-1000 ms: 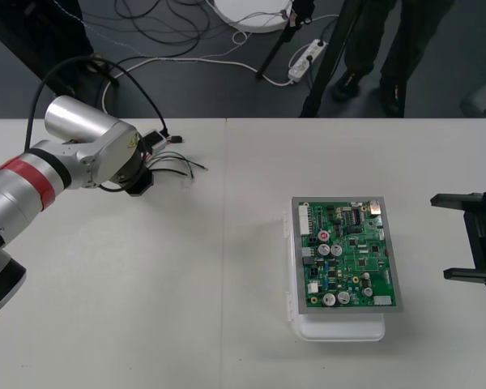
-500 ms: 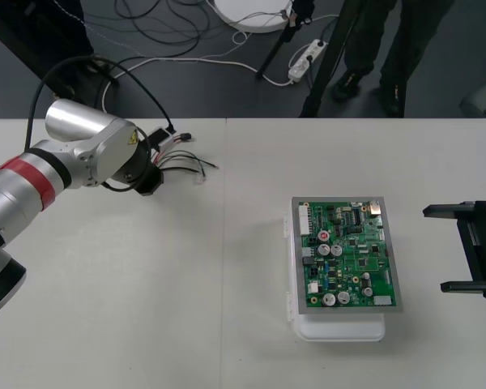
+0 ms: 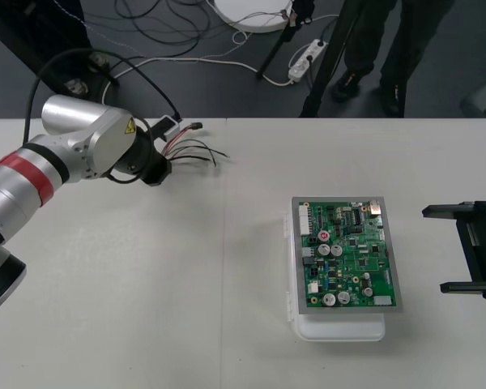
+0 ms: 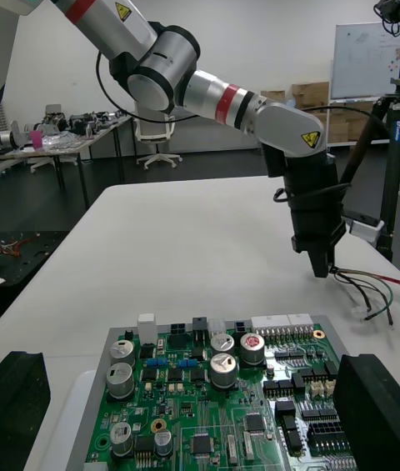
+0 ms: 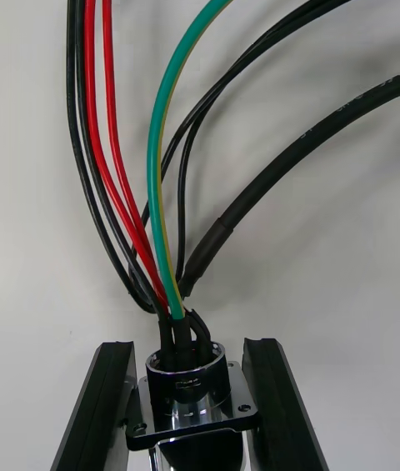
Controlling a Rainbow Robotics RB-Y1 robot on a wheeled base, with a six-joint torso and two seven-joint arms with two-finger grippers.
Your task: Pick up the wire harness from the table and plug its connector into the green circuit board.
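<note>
My left gripper [image 3: 155,172] is shut on the round metal socket [image 5: 190,388] of the wire harness [image 3: 193,149], whose flange sits between the two black fingers [image 5: 104,404]. Red, green and black wires [image 5: 158,146] fan out away from the fingers. In the front view the harness hangs above the table's far left part, well left of the green circuit board [image 3: 347,254] on its white base [image 3: 340,328]. From the right wrist view the left gripper [image 4: 319,258] hangs beyond the board [image 4: 225,404] with wires [image 4: 371,288] trailing. My right gripper [image 3: 470,251] waits open at the right edge.
Cables, a power strip [image 3: 305,58] and a tripod leg lie on the dark floor beyond the table's far edge. A seam [image 3: 225,243] runs across the table between harness and board.
My left gripper has carried the harness to the right, a little toward the board, and the wires have swung out to the right. The right gripper has shifted slightly.
</note>
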